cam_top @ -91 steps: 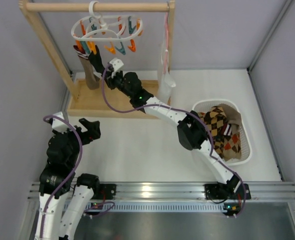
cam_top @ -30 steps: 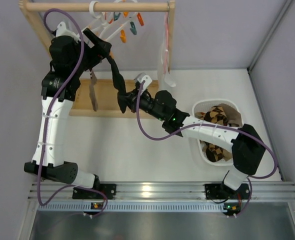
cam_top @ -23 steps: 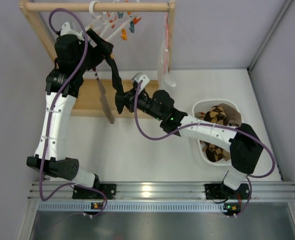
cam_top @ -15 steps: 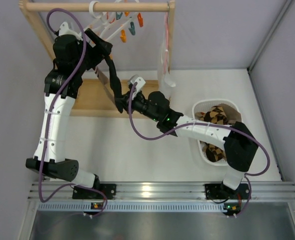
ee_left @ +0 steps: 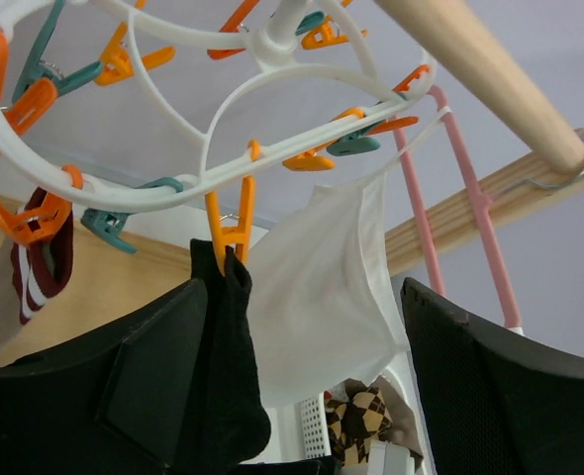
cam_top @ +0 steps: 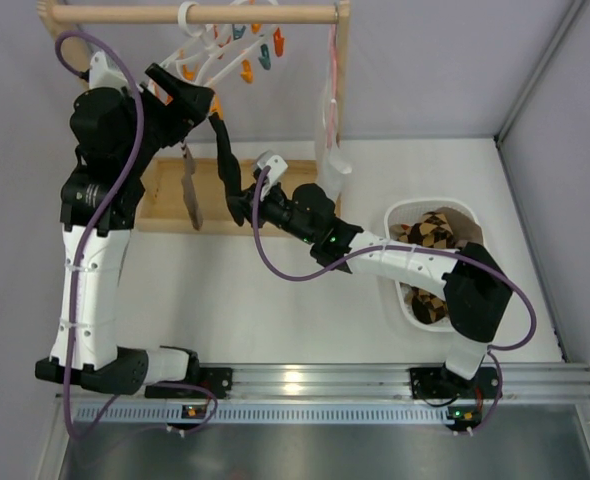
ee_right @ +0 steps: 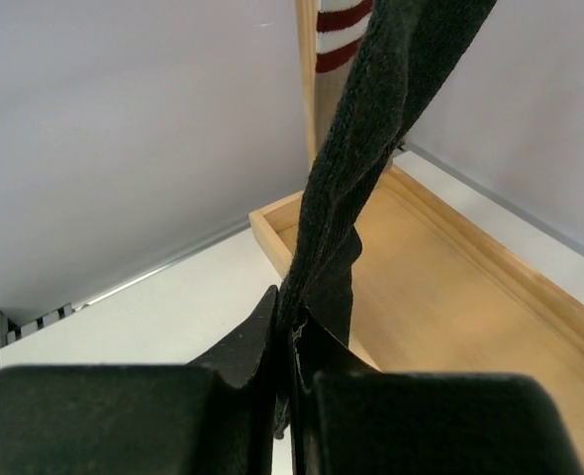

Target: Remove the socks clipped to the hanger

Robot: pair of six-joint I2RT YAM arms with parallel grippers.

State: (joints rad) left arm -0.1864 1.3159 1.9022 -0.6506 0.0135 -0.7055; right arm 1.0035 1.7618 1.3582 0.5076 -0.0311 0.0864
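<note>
The white ring hanger [cam_top: 218,48] hangs tilted from the wooden rail, its orange and teal clips showing in the left wrist view [ee_left: 223,173]. An orange clip [ee_left: 231,223] holds a black sock [ee_left: 223,376]. This sock [cam_top: 223,160] stretches taut down to my right gripper [cam_top: 237,208], which is shut on its lower part [ee_right: 294,336]. My left gripper [cam_top: 190,95] is open just below the hanger [ee_left: 304,287], with the clipped sock beside its left finger. A brown sock with a red-striped cuff [cam_top: 188,195] also hangs from the ring [ee_left: 40,262].
The wooden rail frame [cam_top: 195,14] stands on a wooden base tray [cam_top: 165,205]. A white cloth with a pink strap [cam_top: 332,150] hangs at the rail's right end. A white basket [cam_top: 400,215] at the right holds diamond-checked socks [cam_top: 440,240].
My left arm has risen and its jaws have narrowed a little. The brown sock has swung back left. My right gripper has kept its hold on the black sock and moved back toward me.
</note>
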